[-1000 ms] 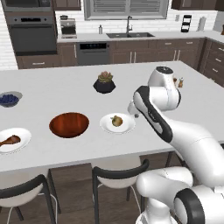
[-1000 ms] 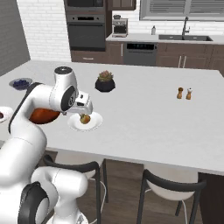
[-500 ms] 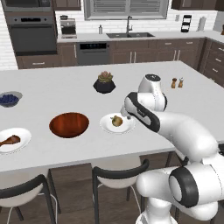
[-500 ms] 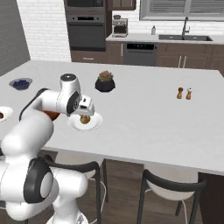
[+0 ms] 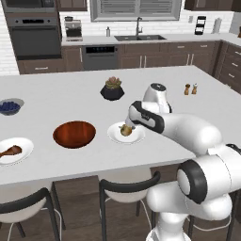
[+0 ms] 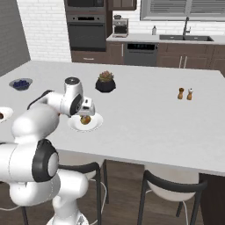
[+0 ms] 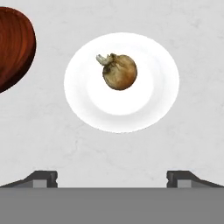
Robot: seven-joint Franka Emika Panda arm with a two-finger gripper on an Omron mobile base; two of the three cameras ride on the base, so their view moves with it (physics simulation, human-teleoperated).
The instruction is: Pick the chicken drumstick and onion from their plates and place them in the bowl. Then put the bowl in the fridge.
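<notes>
Over the near edge of the island counter [image 5: 70, 96], the gripper [image 7: 112, 177] hangs above and just short of the onion [image 7: 119, 72] with its jaws spread wide and nothing between them. That's a pre-grasp stance: fingers apart so they can drop either side of the bulb. The onion sits on its white plate [image 7: 162, 83], a touch off centre, stalk end pointing sideways, so a straight-down pinch looks workable.

Just to the left of that plate waits the wooden bowl [image 5: 74, 134], empty and open-mouthed, handily close for a short carry. Further left, near the counter's edge, the chicken drumstick [image 5: 9, 152] lies on the other plate [image 5: 23, 146], untouched.

Both foods are out of the bowl, so the job looks barely begun, and the onion seems to be first.

A round bulb on a smooth plate could roll or squirt out if the fingers close off-centre. At the far side stand a potted succulent [image 5: 112, 88] and a bowl of blueberries [image 5: 9, 107], well clear.
</notes>
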